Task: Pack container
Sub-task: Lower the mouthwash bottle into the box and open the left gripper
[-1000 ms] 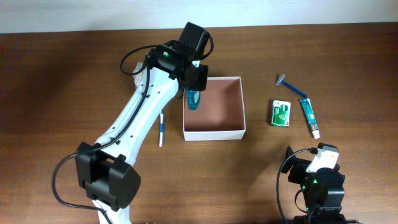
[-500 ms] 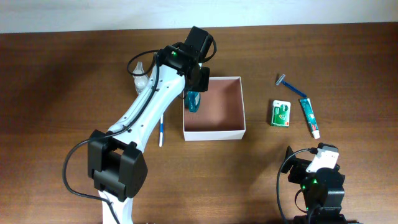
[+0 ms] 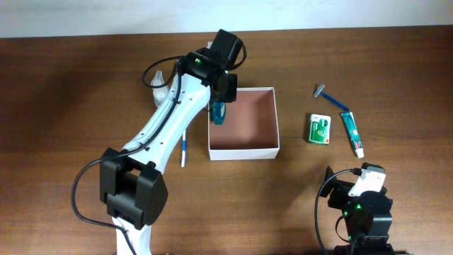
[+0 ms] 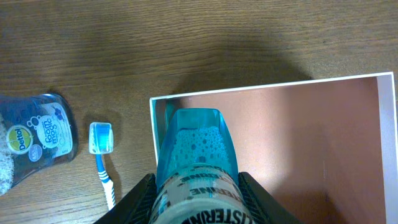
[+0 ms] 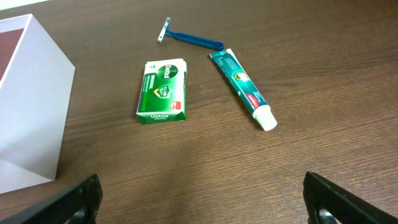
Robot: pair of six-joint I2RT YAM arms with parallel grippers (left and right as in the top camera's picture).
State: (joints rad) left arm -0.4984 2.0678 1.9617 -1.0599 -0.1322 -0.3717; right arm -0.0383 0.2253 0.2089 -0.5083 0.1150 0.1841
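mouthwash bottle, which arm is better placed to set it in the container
Left: the left tool grips the bottle right over the container; the right tool stands open, empty, well away.

A dark brown, wood-grain bench (image 3: 71, 85) fills the overhead view. A white strip (image 3: 71, 18) borders its far edge. Light is soft and even.

One container (image 3: 243, 152), six toiletries (image 3: 320, 129)
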